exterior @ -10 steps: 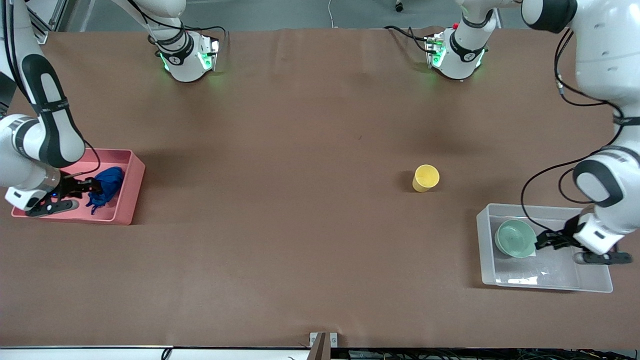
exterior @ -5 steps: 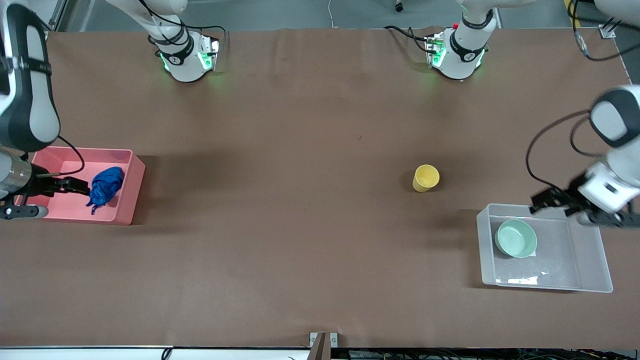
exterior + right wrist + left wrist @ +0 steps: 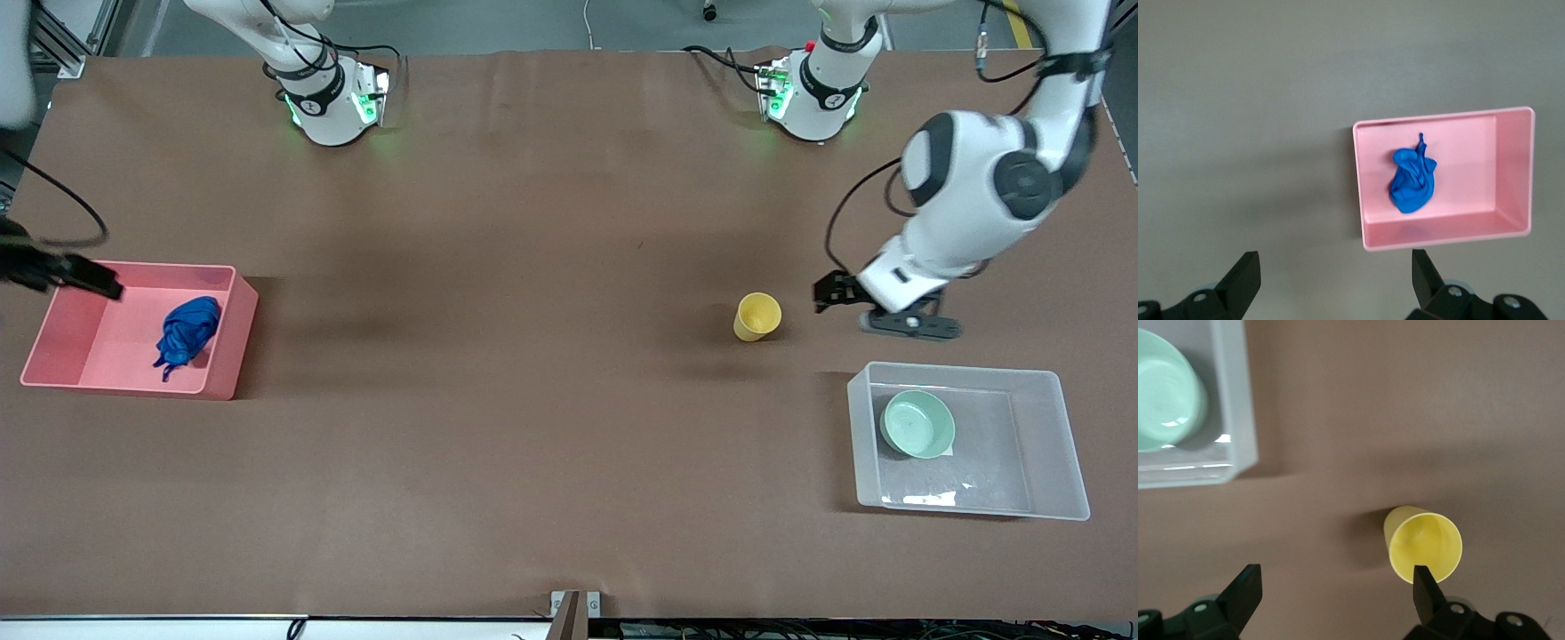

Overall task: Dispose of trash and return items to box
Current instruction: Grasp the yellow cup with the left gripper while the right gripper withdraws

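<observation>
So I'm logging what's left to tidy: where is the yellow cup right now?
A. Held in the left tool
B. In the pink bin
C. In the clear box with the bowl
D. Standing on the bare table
D: the cup stands on the table, outside the clear box holding the bowl; the open left tool hangs beside it, empty.

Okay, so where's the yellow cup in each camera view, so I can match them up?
Front view: the cup stands on the table, farther from the camera than the clear box, toward the left arm's end.
Left wrist view: the cup shows just ahead of the open left gripper.
Right wrist view: not in it.
Shared landmark: the green bowl in the box.
</observation>
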{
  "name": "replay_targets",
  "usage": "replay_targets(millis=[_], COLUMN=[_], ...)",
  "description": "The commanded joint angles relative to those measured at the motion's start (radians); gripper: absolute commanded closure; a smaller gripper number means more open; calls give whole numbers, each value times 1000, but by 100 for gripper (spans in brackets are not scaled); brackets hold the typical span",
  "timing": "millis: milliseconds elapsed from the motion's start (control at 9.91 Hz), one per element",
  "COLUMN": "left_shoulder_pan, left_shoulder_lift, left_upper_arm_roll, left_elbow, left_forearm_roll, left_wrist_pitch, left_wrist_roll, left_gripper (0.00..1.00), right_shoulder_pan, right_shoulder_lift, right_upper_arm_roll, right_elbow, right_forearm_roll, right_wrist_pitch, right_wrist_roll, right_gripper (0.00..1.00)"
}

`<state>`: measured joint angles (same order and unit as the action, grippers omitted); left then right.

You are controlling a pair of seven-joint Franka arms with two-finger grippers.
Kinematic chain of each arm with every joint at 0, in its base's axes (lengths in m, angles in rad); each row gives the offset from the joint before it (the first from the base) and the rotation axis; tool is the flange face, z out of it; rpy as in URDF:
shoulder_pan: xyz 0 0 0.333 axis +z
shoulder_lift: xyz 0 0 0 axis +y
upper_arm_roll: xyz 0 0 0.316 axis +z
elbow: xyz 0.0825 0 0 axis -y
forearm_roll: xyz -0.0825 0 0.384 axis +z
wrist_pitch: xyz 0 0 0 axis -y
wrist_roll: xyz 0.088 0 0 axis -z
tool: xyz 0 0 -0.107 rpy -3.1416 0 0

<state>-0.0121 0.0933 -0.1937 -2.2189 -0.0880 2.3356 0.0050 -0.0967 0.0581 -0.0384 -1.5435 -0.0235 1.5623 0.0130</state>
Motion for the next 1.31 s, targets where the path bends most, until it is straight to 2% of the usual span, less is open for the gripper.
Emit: replay_targets(millis=[0, 202, 404, 505, 807, 908, 1110, 1211], left_shoulder_pan=[-8, -22, -34, -31, -17, -2, 6, 7], left_shoulder_lift=[138, 221, 265, 261, 188, 163, 167, 198], left_upper_arm_roll=[-45, -46, -46, -46, -32, -20, 63, 118], left_elbow=[-42, -41, -36, -33, -21, 4, 204, 299], left_forearm_roll=[24, 42, 82, 83, 83, 83, 80, 74], left_wrist_pitch=[112, 161, 191, 191, 172, 128, -119, -178], left_wrist_roll=[-22, -23, -23, -20, 35, 68, 175, 238], left_gripper=[5, 36, 90, 100, 100, 100, 100, 100], right_shoulder_pan=[15, 22, 31, 31, 44, 48, 49, 48], right_shoulder_lift=[-93, -95, -95, -95, -87, -87, -87, -87], right_upper_arm_roll=[-41, -52, -52, -51, -35, -35, -35, -37], right_elbow=[-21, -18, -14, -10, 72, 66, 65, 68], right_forearm_roll=[19, 28, 43, 40, 28, 27, 27, 27], right_wrist_pitch=[-94, -102, -96, -100, -123, -129, -149, -153], right_wrist_roll=[-30, -33, -34, -36, -31, -33, -33, -33], right_gripper=[0, 0, 0, 0, 0, 0, 0, 0])
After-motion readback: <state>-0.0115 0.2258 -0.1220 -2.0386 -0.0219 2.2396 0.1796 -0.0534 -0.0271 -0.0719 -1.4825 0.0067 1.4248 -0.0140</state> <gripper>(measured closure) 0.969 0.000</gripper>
